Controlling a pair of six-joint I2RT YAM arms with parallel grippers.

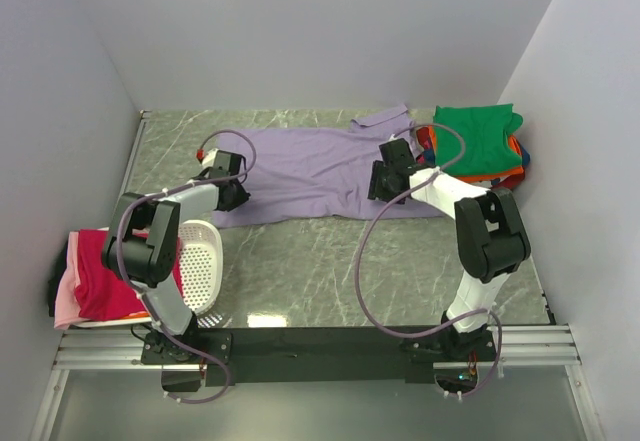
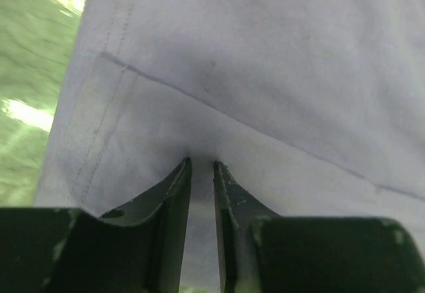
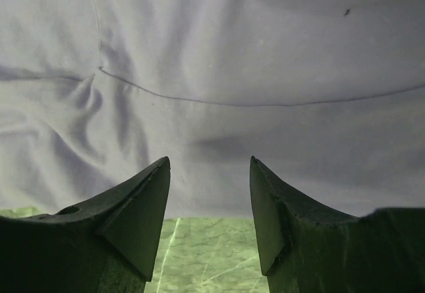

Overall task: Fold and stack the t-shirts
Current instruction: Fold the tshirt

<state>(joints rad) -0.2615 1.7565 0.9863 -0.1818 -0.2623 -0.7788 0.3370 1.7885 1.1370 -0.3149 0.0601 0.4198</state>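
A lavender-purple t-shirt (image 1: 300, 166) lies spread flat on the table, collar toward the right. My left gripper (image 1: 232, 193) is at its left edge. In the left wrist view its jaws (image 2: 202, 163) are nearly closed, empty just above the lavender cloth (image 2: 265, 60) beside a stitched hem. My right gripper (image 1: 385, 183) is at the shirt's near right edge. In the right wrist view it (image 3: 209, 160) is open and empty, with the lavender cloth (image 3: 232, 40) just beyond its tips and bare table between the jaws. A folded green t-shirt (image 1: 480, 139) tops a stack with orange (image 1: 512, 171) and blue layers.
A white perforated basket (image 1: 200, 261) stands upright at the near left. A magenta-red shirt (image 1: 100, 276) and a pink one (image 1: 65, 306) lie in it. Grey walls close in the left, back and right. The table is green marble (image 1: 320, 271).
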